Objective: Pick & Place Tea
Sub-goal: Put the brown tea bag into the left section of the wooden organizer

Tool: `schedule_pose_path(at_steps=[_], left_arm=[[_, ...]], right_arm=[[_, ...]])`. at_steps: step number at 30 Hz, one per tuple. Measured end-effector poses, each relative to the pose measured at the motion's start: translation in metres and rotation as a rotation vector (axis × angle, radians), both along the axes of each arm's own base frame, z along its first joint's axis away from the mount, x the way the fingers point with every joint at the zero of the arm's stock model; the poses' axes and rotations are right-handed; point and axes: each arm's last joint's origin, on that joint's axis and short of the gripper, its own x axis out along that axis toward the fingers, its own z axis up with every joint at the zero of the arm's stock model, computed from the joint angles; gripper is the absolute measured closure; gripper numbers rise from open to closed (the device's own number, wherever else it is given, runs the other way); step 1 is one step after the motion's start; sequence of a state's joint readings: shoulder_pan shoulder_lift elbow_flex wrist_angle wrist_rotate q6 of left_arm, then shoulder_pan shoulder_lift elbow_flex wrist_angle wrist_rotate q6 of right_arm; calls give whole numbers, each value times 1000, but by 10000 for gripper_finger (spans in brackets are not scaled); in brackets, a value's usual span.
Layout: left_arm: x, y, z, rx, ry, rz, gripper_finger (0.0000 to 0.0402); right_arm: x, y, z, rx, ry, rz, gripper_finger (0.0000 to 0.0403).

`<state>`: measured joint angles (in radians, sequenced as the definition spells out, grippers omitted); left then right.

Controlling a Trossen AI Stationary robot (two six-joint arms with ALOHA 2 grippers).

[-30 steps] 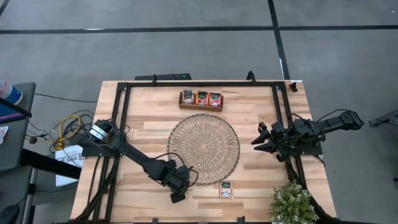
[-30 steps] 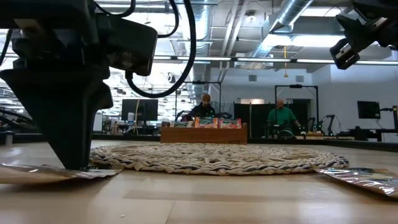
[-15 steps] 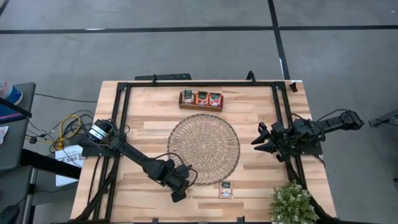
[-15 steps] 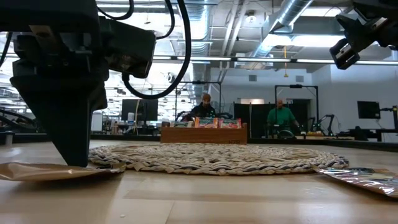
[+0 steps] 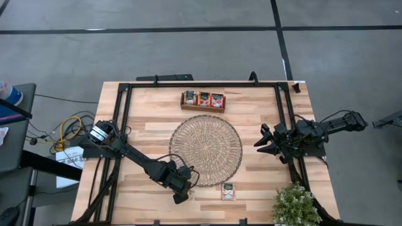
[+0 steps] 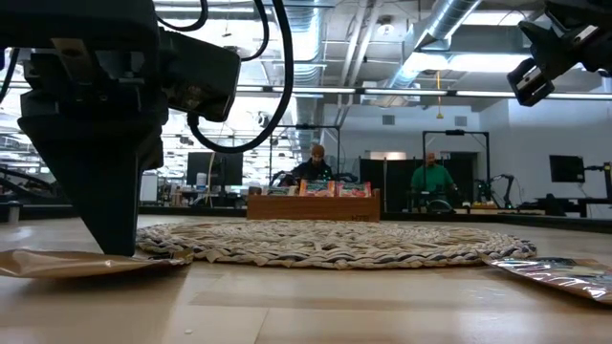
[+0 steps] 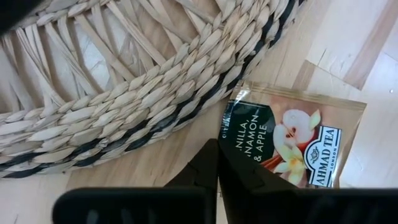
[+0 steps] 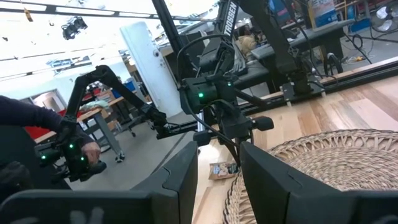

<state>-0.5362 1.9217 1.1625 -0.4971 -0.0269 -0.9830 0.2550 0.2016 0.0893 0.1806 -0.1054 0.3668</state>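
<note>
Left gripper (image 7: 217,163) pinched fully closed on the edge of a beige tea sachet (image 7: 297,140), apparently gripping it, beside the woven mat (image 5: 205,149), right gripper (image 5: 264,143) idle, part-open, empty.

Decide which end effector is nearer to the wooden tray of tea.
Right. The right end effector hovers beside the mat, diagonally off the wooden tray; the left end effector sits at the table's opposite edge.

Overhead, table-level, two wrist cameras
</note>
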Motion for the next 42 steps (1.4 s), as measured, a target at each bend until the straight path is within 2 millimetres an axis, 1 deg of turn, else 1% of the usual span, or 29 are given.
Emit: schedule_pose_path(at_steps=[7,10,13,19,21,24,27,30,33,42], left_arm=[[0,0,0,2,-4,-23,401],[0,0,0,3,-6,-29,392],[1,-1,0,-1,-8,-30,368],[1,-1,1,-10,-7,-33,301],[1,-1,2,-14,-9,-34,285],[0,-1,5,-17,-16,-45,272],[-5,0,14,-20,-16,-75,268],[-4,-2,20,-50,-48,-117,268],[-4,-1,20,-57,-46,-138,267],[-1,2,21,-4,-80,-135,267]], right_arm=[[0,0,0,0,0,0,289],[0,0,0,0,0,-1,289],[0,0,0,0,0,-1,289],[0,0,0,0,1,0,289],[0,0,0,0,0,-1,289],[0,0,0,0,1,-1,289],[0,0,0,0,0,-1,289],[0,0,0,0,0,-1,289],[0,0,0,0,1,-1,289],[0,0,0,0,0,-1,289]])
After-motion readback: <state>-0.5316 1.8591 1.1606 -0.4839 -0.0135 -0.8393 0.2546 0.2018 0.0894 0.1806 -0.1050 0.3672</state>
